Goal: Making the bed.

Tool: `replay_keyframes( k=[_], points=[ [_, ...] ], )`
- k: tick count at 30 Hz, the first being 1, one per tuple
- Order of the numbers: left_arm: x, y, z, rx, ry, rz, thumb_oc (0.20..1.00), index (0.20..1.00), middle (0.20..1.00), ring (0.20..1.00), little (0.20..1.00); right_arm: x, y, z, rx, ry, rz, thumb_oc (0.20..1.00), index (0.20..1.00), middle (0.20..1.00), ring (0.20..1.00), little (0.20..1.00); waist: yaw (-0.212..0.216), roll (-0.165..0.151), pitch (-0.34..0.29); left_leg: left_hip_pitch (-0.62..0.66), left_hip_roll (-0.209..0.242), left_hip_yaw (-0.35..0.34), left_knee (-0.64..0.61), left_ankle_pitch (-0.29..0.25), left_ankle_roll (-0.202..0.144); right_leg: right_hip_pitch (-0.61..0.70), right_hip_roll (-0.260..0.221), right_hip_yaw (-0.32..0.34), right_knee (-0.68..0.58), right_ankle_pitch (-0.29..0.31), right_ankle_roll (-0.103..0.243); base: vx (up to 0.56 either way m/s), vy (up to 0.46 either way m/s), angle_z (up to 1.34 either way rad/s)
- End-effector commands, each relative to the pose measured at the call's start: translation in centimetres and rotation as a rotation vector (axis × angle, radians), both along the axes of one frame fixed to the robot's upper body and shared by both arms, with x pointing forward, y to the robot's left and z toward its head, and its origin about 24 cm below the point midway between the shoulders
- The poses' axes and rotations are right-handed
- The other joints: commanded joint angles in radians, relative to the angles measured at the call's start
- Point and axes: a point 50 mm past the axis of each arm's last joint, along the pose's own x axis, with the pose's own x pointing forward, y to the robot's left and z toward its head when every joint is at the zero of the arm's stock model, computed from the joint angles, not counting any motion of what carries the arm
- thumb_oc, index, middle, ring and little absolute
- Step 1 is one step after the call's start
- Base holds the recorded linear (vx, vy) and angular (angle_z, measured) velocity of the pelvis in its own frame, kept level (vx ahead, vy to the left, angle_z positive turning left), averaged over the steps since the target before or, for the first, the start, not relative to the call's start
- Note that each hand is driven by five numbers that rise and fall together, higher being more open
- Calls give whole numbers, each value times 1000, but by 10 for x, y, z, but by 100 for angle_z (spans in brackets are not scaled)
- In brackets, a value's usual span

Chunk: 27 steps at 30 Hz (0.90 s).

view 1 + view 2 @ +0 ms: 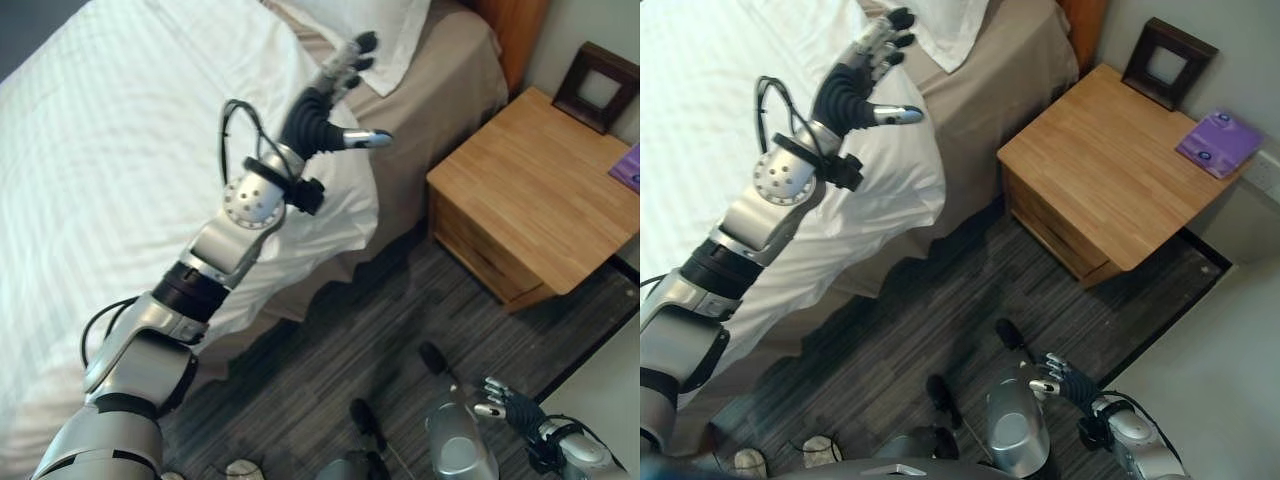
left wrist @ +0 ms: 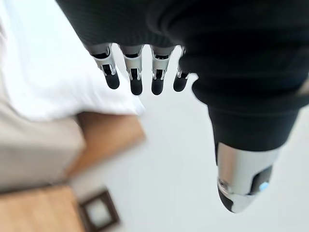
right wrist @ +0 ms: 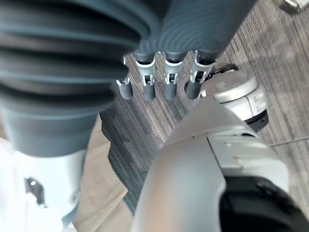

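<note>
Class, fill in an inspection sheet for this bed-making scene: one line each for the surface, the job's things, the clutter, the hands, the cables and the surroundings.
Surface: bed with a tan sheet bare near the head.
Job's things: white duvet spread over the bed, its corner hanging rumpled off the side; white pillow at the head.
Clutter: purple packet and dark picture frame on the wooden nightstand.
Hands: left hand raised above the duvet corner, fingers straight, holding nothing; right hand low over the floor, fingers relaxed, holding nothing.
Cables: nothing seen apart from the robot's own.
Surroundings: dark striped carpet, wooden headboard, pale wall.
</note>
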Motion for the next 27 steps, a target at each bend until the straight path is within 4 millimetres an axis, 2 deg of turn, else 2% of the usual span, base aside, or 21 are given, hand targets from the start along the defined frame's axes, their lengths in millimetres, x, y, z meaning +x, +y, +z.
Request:
replay_keyframes(
  k=[1,2,3,5,6,8,14,19,20,27],
  points=[
    [2,53,32,9,-143,255,1000,1000,1000,1000,1000,-6,2,3,16,-25,42,1000,1000,1000,1000,1000,-16,-11,20,-81,8,-2,12,107,-38,27,92,-11,83,-82,-48,0,0,0],
    [2,53,32,9,-143,255,1000,1000,1000,1000,1000,-6,2,3,16,-26,42,1000,1000,1000,1000,1000,-17,-11,20,-81,8,-2,12,107,-38,27,92,-11,83,-82,-48,0,0,0],
    [4,64,27,-10,-121,299,1000,1000,1000,1000,1000,-5,3,4,20,-29,40,1000,1000,1000,1000,1000,-16,-12,25,-83,10,0,12,107,-39,22,93,-10,85,-81,-48,0,0,0],
    [5,70,25,-8,-106,325,1000,1000,1000,1000,1000,-5,3,3,21,-30,40,1000,1000,1000,1000,1000,-16,-13,29,-82,11,2,12,108,-39,21,95,-8,88,-81,-49,0,0,0],
    [7,82,22,12,-87,381,1000,1000,1000,1000,1000,-5,3,3,23,-27,37,1000,1000,1000,1000,1000,-16,-15,32,-82,13,6,12,107,-40,19,97,-5,89,-81,-49,0,0,0],
    [8,85,20,15,-76,396,1000,1000,1000,1000,1000,-4,2,3,23,-29,37,1000,1000,1000,1000,1000,-17,-15,35,-82,14,7,12,108,-40,18,98,-5,89,-82,-49,0,0,0],
    [15,118,10,47,-11,576,1000,1000,1000,1000,1000,-1,3,5,33,-40,33,1000,1000,1000,1000,1000,-22,-14,53,-82,18,14,12,110,-41,9,104,-3,96,-84,-51,1,2,-3],
    [23,134,1,82,66,679,1000,1000,1000,1000,1000,3,4,6,33,-45,32,1000,1000,1000,1000,1000,-31,-15,72,-83,21,20,12,112,-42,1,108,2,102,-83,-51,0,0,0],
    [28,144,-4,80,124,733,1000,1000,1000,1000,1000,5,5,6,37,-47,36,1000,1000,1000,1000,1000,-41,-16,85,-83,24,26,12,113,-43,-4,112,5,108,-82,-50,1,3,-4],
    [35,154,-9,116,205,828,1000,1000,1000,1000,1000,9,5,7,36,-51,34,1000,1000,1000,1000,1000,-67,-17,105,-88,26,39,12,112,-46,-24,121,19,117,-79,-50,0,9,-6]
  ],
)
